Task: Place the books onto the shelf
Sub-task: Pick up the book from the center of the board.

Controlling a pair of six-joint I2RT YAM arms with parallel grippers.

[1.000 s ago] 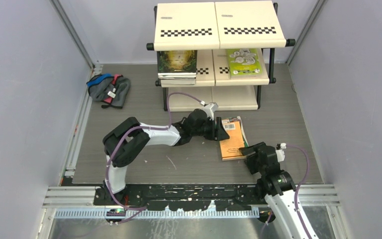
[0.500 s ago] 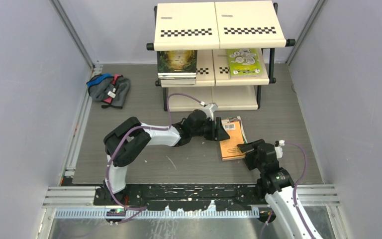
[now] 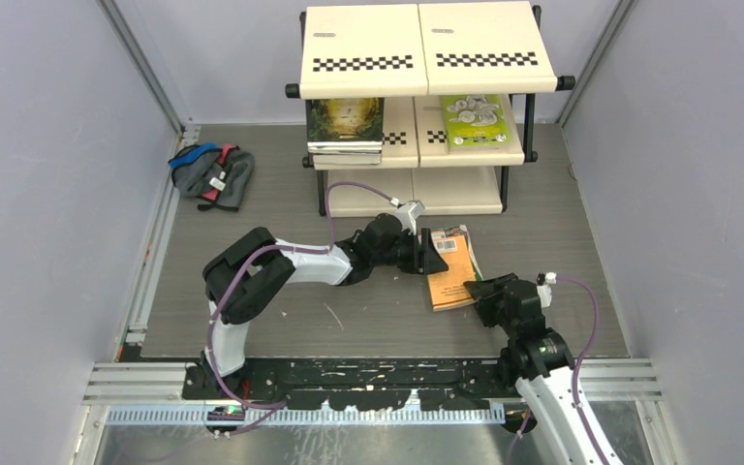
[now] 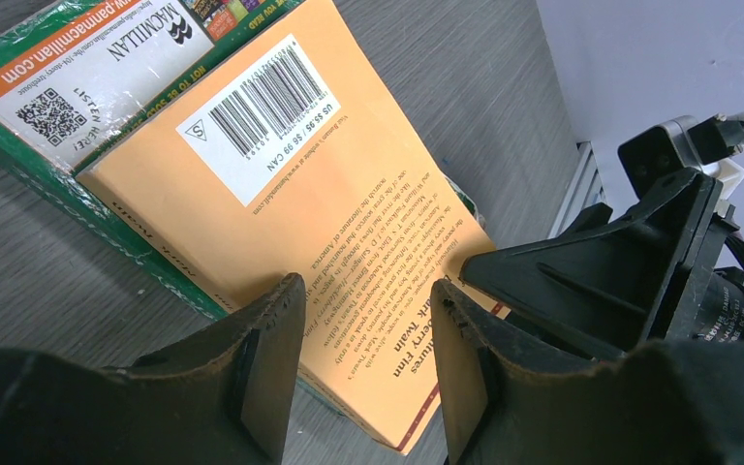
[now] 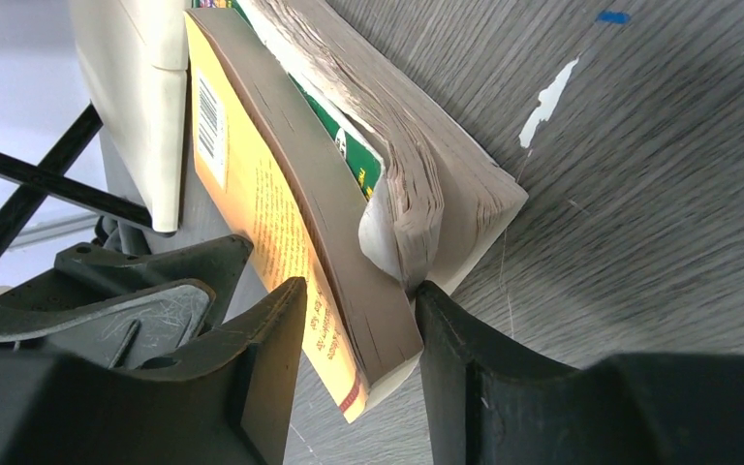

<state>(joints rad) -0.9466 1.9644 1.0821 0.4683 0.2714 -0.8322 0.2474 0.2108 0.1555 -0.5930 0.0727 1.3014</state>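
An orange book (image 3: 450, 281) lies back-up on a green book (image 3: 467, 242) on the table, in front of the shelf (image 3: 426, 44). My left gripper (image 3: 433, 254) stands open just over the orange book's (image 4: 281, 194) left side. I cannot tell whether its fingertips (image 4: 276, 320) touch the cover. My right gripper (image 3: 477, 288) is at the book's near corner, with that corner (image 5: 349, 320) between the fingers of the right gripper (image 5: 360, 289). One finger (image 5: 446, 320) touches the underside. A small gap separates the other from the cover. A dark green-gold book (image 3: 345, 121) and a lime green book (image 3: 475, 121) lie on the middle tier.
A grey-blue cloth bundle (image 3: 213, 174) lies at the far left of the table. The shelf's lowest board (image 5: 136, 97) stands just behind the two stacked books. Pale walls close in both sides, and a metal rail (image 3: 378, 373) runs along the near edge.
My right gripper has slid a little toward the shelf onto the orange book's near corner and its jaws have narrowed around it. The left arm has stayed put.
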